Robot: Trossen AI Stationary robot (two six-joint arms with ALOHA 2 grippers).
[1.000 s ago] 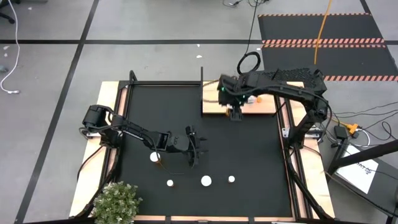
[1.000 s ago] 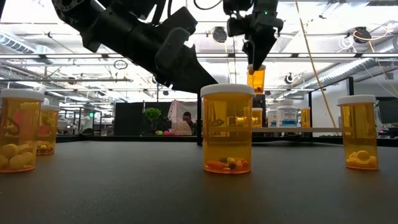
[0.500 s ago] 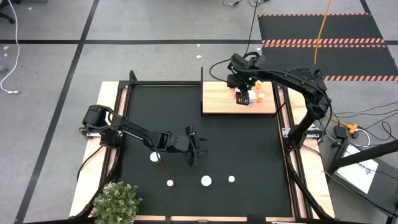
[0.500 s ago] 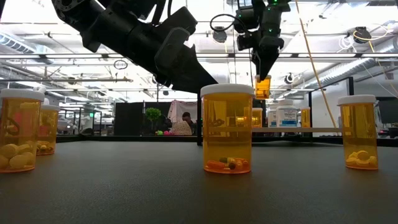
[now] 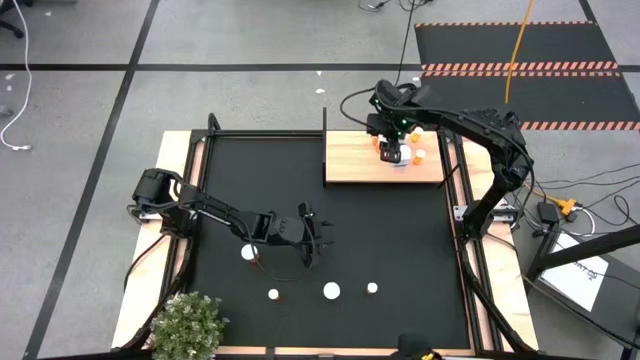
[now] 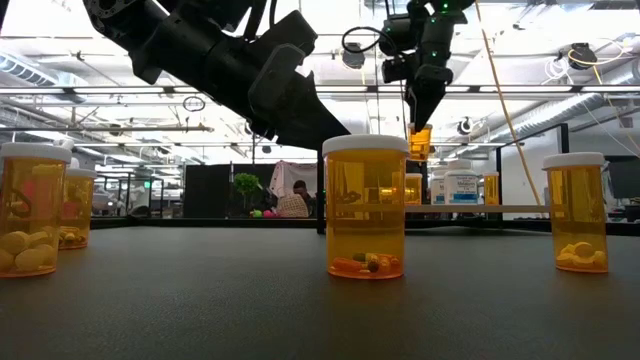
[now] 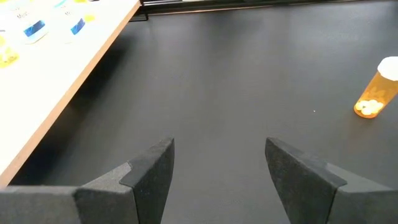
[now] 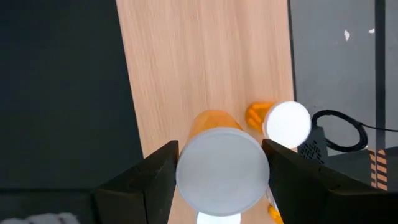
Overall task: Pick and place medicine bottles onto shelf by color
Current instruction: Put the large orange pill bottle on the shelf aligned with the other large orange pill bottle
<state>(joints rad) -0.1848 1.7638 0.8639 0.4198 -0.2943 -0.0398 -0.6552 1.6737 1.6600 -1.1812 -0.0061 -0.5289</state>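
Bottles with orange bodies and white caps stand spread over the black mat (image 5: 380, 230), the largest surface, which leaves wide bare room in its middle. At its far right corner lies the wooden shelf (image 5: 350, 165), its left half bare up to the edge and a few bottles gathered near its right end. The right gripper (image 5: 392, 152) hangs above that end, its fingers clamped on an orange bottle (image 8: 219, 165) held clear of the wood, beside a smaller standing bottle (image 8: 283, 121). The left gripper (image 5: 318, 245) waits over the near mat, fingers apart with nothing between them, near four capped bottles (image 5: 331, 291).
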